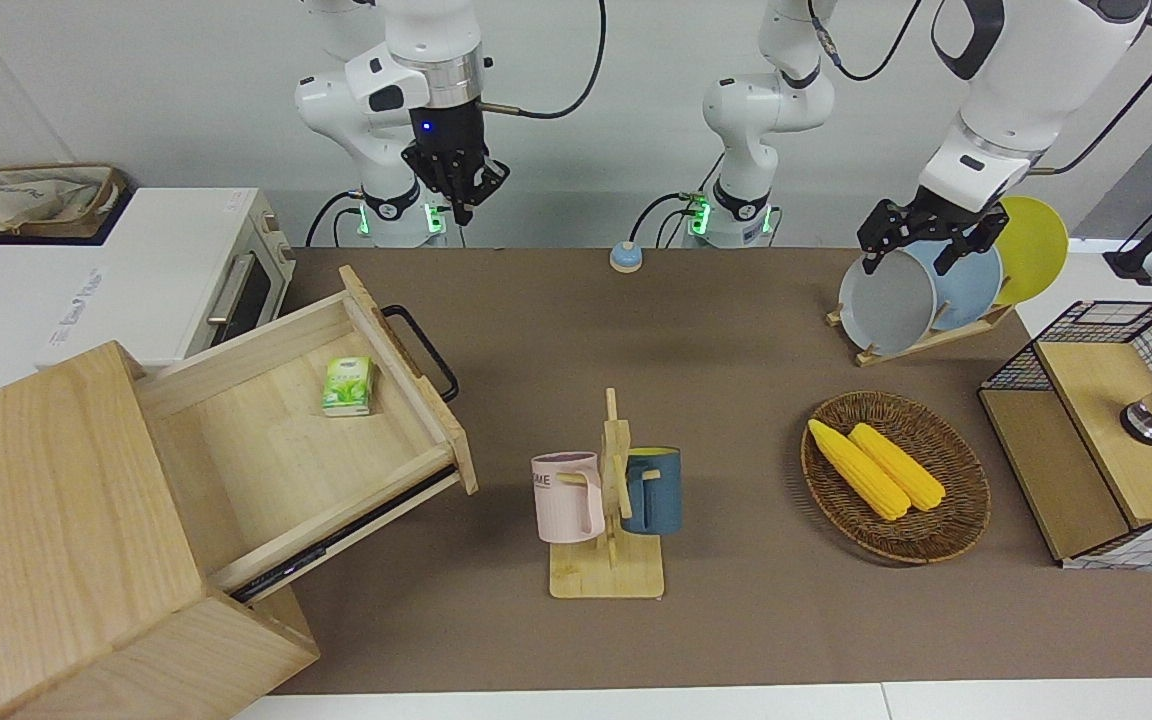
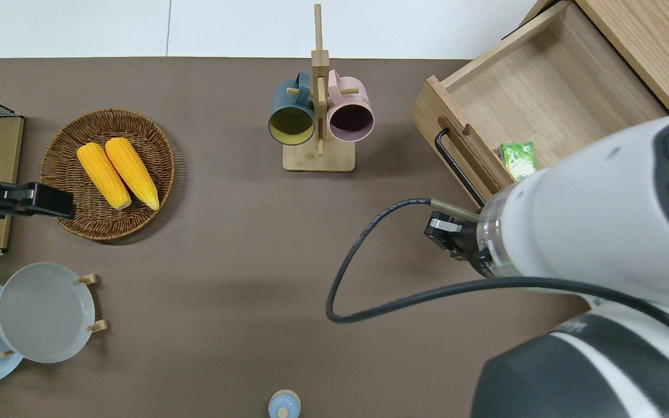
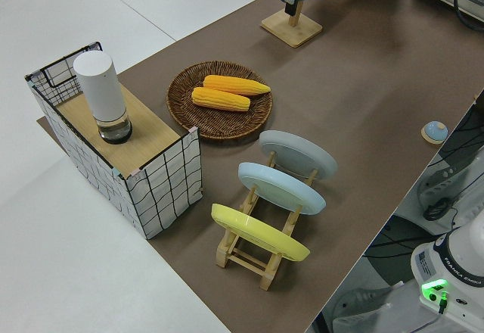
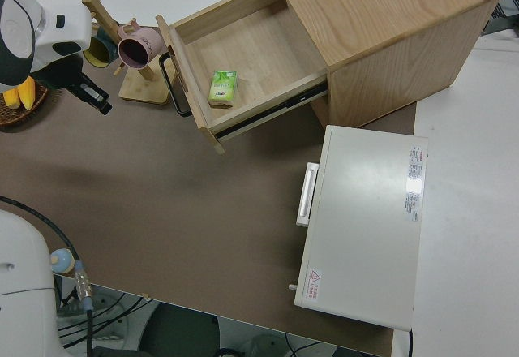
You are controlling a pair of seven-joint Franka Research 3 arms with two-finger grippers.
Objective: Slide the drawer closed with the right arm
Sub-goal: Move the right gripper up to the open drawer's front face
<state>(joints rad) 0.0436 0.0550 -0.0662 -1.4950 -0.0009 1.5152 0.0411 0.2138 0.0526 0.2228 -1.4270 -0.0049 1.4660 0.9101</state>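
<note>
The light-wood drawer [image 1: 276, 440] [image 2: 543, 93] [image 4: 243, 45] stands pulled out of its cabinet at the right arm's end of the table. Its black bar handle [image 1: 423, 350] [image 2: 455, 165] faces the middle of the table, and a small green box [image 1: 348, 386] [image 2: 518, 160] lies inside. My right gripper [image 1: 458, 212] [image 2: 448, 233] hangs shut and empty in the air. It is over the brown mat, just off the drawer's front corner nearer to the robots, clear of the handle. The left arm is parked, its gripper [image 1: 911, 255] open.
A white toaster oven [image 1: 166, 270] [image 4: 365, 227] sits beside the cabinet, nearer to the robots. A mug rack [image 1: 608, 500] [image 2: 318, 116] stands mid-table. A corn basket [image 1: 956, 510], plate rack [image 1: 921, 335] and wire-mesh box [image 1: 1106, 440] fill the left arm's end.
</note>
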